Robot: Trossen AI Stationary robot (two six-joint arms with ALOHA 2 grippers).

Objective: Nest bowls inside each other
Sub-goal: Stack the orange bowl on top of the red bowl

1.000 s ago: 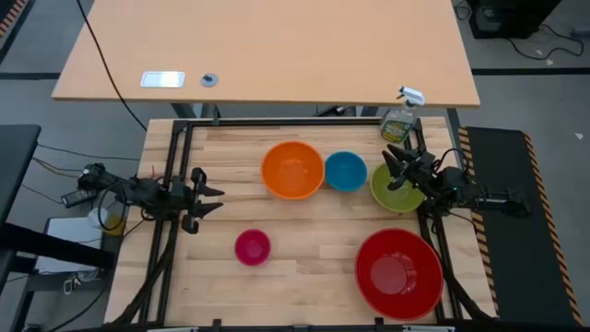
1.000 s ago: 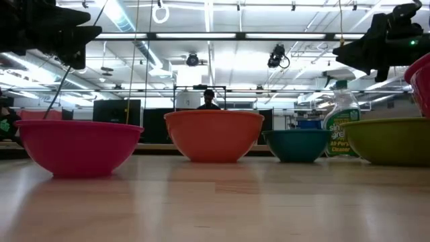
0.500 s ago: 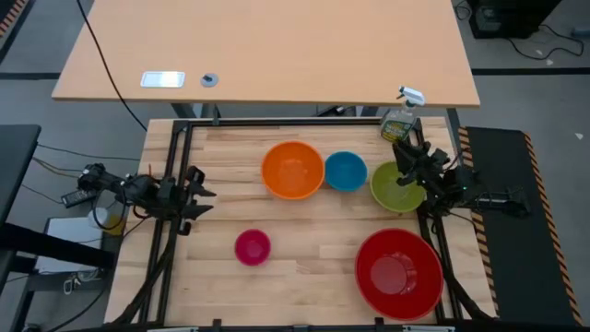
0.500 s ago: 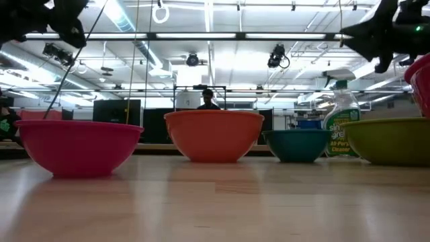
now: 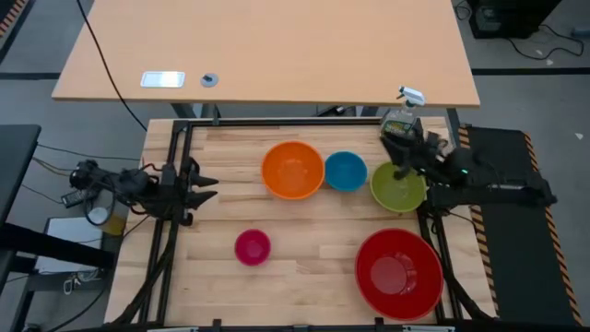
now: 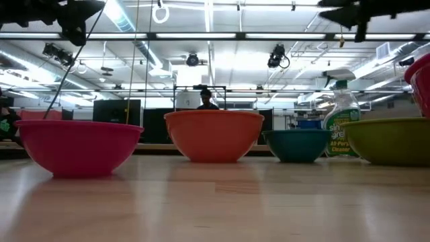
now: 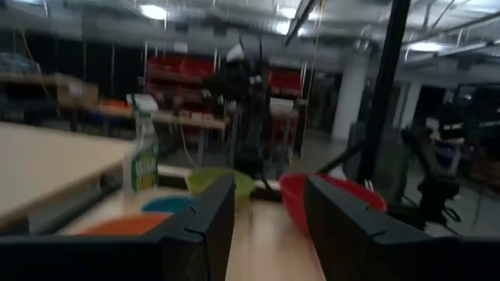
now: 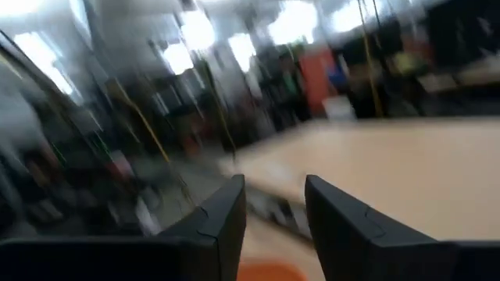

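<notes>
Five bowls stand apart on their bases on the wooden table. The orange, blue and lime green ones form a row. The large red bowl is at the near right, and the small magenta pink one is near the middle left. My left gripper hovers open at the table's left edge, pointing level across the table. My right gripper hovers open above the green bowl's far rim. Neither gripper has anything between its fingers.
A green spray bottle stands at the far right corner, just behind my right gripper. Black frame rails run along the table's left and right edges. A light desk lies beyond the far edge.
Both grippers have risen. My right gripper has climbed clearly, leaving the top of the low view, and has rolled a little over the green bowl's far side. My left gripper has gone up less. The bowls have not moved.
</notes>
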